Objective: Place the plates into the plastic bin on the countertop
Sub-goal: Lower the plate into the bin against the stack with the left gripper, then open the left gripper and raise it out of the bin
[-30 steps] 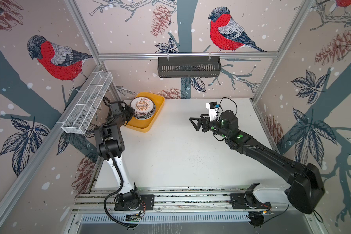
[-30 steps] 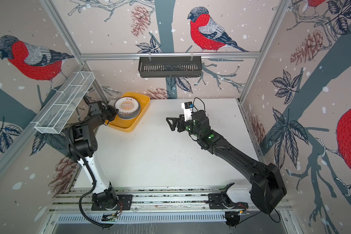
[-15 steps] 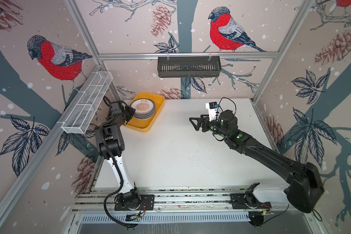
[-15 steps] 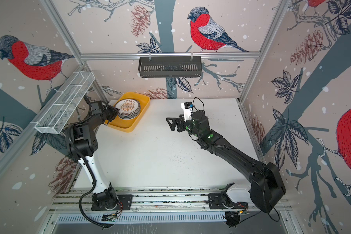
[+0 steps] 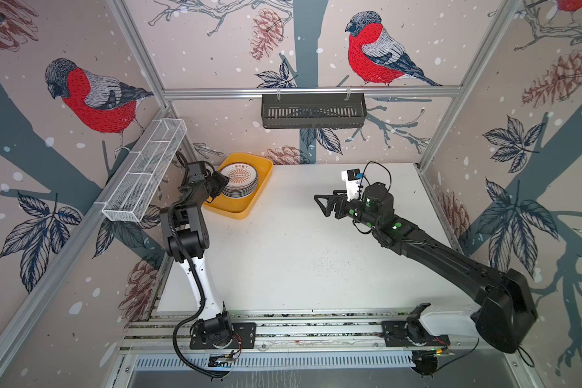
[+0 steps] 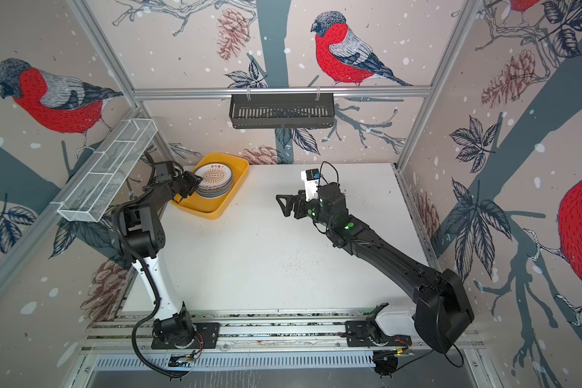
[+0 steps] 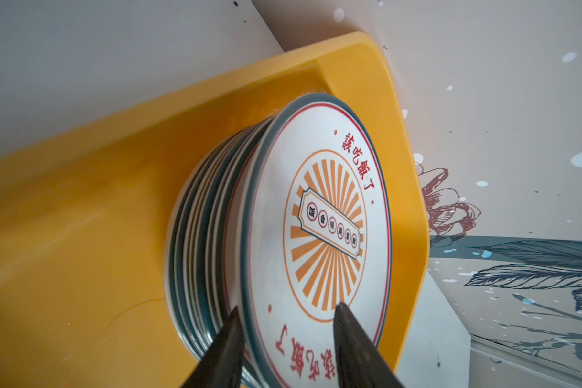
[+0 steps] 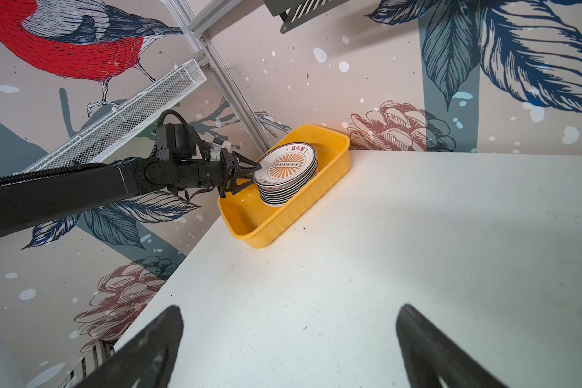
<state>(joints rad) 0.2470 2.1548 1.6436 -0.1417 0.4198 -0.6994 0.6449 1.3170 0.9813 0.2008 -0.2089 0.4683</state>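
Observation:
A stack of several white plates (image 5: 241, 183) (image 6: 214, 183) rests in the far half of the yellow plastic bin (image 5: 237, 212) (image 6: 212, 213) at the back left of the countertop (image 5: 299, 252). The top plate (image 7: 316, 235) (image 8: 288, 166) bears an orange sunburst. My left gripper (image 5: 220, 184) (image 7: 288, 306) (image 8: 253, 173) is open at that plate's near rim, one finger over its face and one beside its edge. My right gripper (image 5: 323, 205) (image 8: 289, 307) hovers open over bare countertop at mid-table, holding nothing.
A black slatted basket (image 5: 313, 111) hangs on the back rail. A white wire-mesh basket (image 5: 145, 171) hangs on the left wall above the left arm. Aluminium rails (image 5: 299, 331) with both arm bases run along the front edge.
My left gripper's jaws have spread apart from shut at the top plate's rim, and the plate lies on the stack. The right arm has not moved.

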